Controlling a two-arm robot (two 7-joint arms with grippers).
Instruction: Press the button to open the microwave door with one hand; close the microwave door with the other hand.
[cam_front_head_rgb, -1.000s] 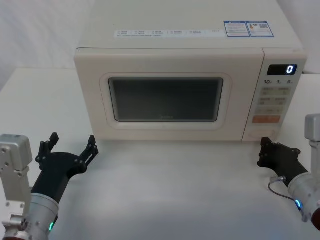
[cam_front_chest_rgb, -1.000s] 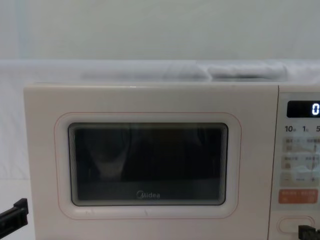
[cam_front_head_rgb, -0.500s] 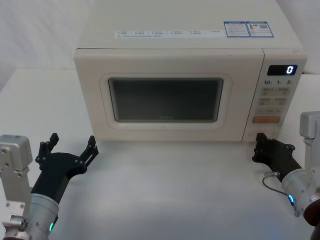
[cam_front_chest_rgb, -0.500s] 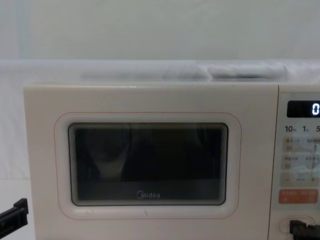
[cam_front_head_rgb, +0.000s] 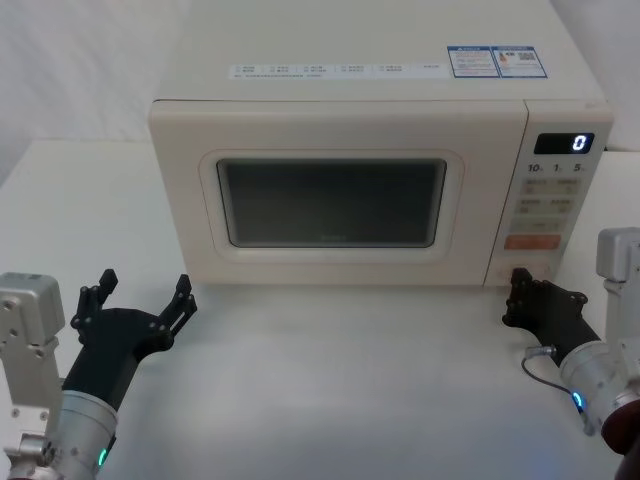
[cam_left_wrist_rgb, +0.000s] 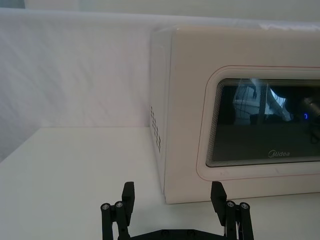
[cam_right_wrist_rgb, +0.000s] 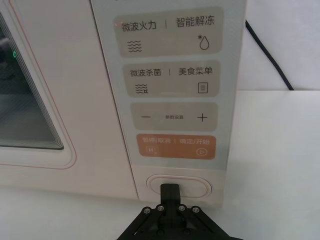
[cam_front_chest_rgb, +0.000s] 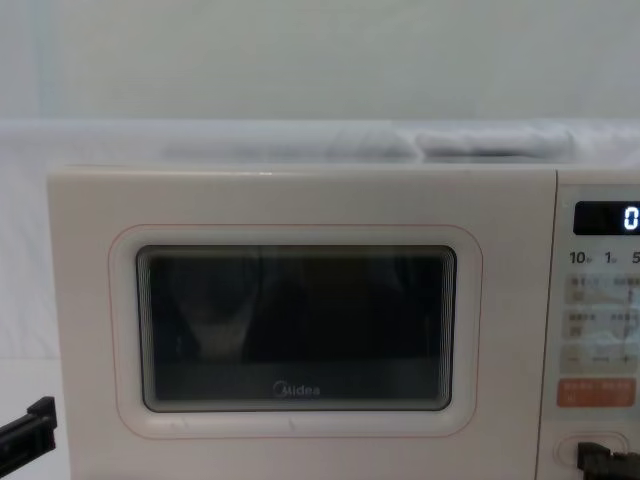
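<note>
Cream button (cam_right_wrist_rgb: 179, 186) sits lowest on the control panel, directly ahead of the right gripper (cam_right_wrist_rgb: 169, 191), fingers together at its face. Left gripper (cam_front_head_rgb: 140, 303), fingers spread, waits by the shut microwave door (cam_front_head_rgb: 335, 193).

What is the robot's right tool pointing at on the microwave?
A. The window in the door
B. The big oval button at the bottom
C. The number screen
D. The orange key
B. In the right wrist view the right tool has its tip at the button, the wide oval one below the orange key, and the microwave door is shut.
</note>
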